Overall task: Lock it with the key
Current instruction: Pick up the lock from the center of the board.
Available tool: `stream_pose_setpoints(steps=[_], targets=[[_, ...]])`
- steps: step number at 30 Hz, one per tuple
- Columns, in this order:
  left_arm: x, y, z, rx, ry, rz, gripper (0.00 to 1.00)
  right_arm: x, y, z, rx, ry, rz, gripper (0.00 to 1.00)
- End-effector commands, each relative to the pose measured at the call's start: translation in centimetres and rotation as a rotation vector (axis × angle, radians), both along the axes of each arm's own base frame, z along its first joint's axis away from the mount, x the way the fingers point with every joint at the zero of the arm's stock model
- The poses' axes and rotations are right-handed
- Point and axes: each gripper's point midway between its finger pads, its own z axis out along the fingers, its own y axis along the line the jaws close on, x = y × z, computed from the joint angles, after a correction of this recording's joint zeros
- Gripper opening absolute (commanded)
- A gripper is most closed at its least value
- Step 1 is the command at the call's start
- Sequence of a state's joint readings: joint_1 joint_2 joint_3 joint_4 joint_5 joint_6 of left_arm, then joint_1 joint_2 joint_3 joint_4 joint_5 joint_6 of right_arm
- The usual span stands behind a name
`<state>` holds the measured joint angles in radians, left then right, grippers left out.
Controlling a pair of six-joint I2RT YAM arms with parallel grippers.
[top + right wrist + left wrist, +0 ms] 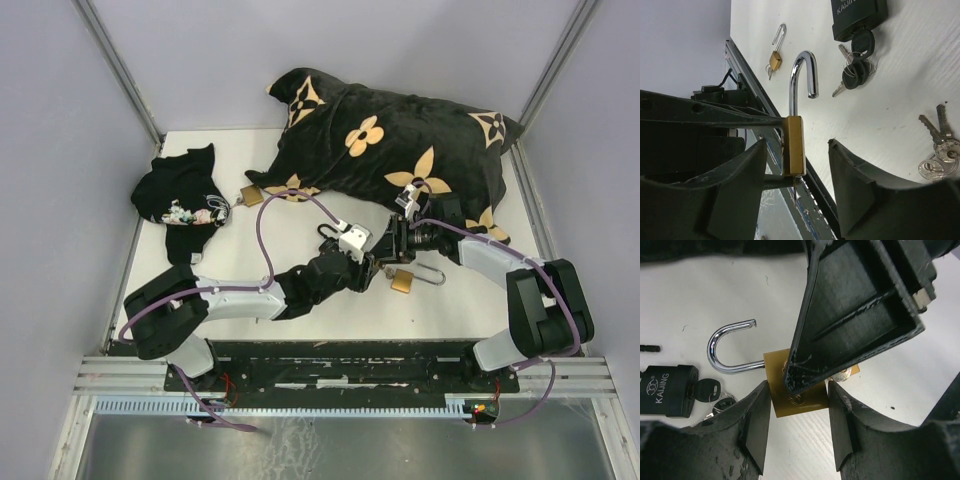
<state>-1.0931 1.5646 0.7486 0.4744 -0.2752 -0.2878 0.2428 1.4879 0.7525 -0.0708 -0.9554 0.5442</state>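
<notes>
**Top external.** The brass padlock (401, 281) sits at mid-table, just in front of the black patterned cushion (400, 140), with its shackle open. The left arm reaches low and nearly flat from its base to the centre. The right arm doubles back from its base towards the same spot. The left gripper (382, 268) and right gripper (398, 252) meet head-on at the lock. Risk: two grippers crowded on one small body may collide or knock it loose.

**Left wrist.** The left gripper (797, 392) is closed on the two side edges of the brass padlock (799, 407). One right finger (855, 315) lies across its face. The shackle (727, 347) stands raised, its free end out of the body. A black padlock (667, 390) with keys lies just beside. Risk: the grip is on narrow edges, so a twist at the key could turn the body between the pads.

**Right wrist.** The jaws of the right gripper (797, 150) stand apart on either side of the lock's base, touching nothing. A thin key (796, 192) appears to project from that base. Risk: the key is slim, so jaws closing off-centre would catch the body instead, or bend the key. Loose keys (940, 150) lie well apart.
</notes>
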Motion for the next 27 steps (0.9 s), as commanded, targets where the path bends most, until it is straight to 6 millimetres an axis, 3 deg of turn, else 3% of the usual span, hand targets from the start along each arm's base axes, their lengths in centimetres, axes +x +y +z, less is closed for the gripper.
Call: stream_pose_setpoints(steps=[1,9,10,12,14,16,22,27], targets=[[1.3,-2.1,5.1,-0.114,-0.119,0.011,0.22,0.6,0.6,1.0,0.008,-0.045,0.021,0.56],[1.7,-2.1,5.3,-0.109,-0.124,0.035,0.26,0.1,1.2,2.2,0.040,-0.078,0.072,0.18],[1.5,-2.3,5.3,-0.114,-0.121,0.024,0.29,0.0,1.3,2.4,0.048,-0.086,0.081,0.11],[1.1,-2.5,5.6,-0.134,-0.108,0.000,0.45,0.0,1.3,3.1,0.060,-0.109,0.095,0.05],[0.1,-2.6,5.7,-0.159,-0.085,-0.038,0.63,-0.1,1.4,3.9,0.076,-0.141,0.105,0.02],[-1.1,-2.4,6.0,-0.190,-0.059,-0.082,0.72,-0.2,1.4,4.7,0.094,-0.166,0.115,0.02],[-4.2,0.6,6.7,-0.275,-0.002,-0.131,0.75,-0.7,1.5,6.6,0.142,-0.218,0.156,0.02],[-7.0,4.2,8.8,-0.391,-0.019,-0.172,0.75,-1.5,1.4,7.9,0.154,-0.304,0.213,0.02]])
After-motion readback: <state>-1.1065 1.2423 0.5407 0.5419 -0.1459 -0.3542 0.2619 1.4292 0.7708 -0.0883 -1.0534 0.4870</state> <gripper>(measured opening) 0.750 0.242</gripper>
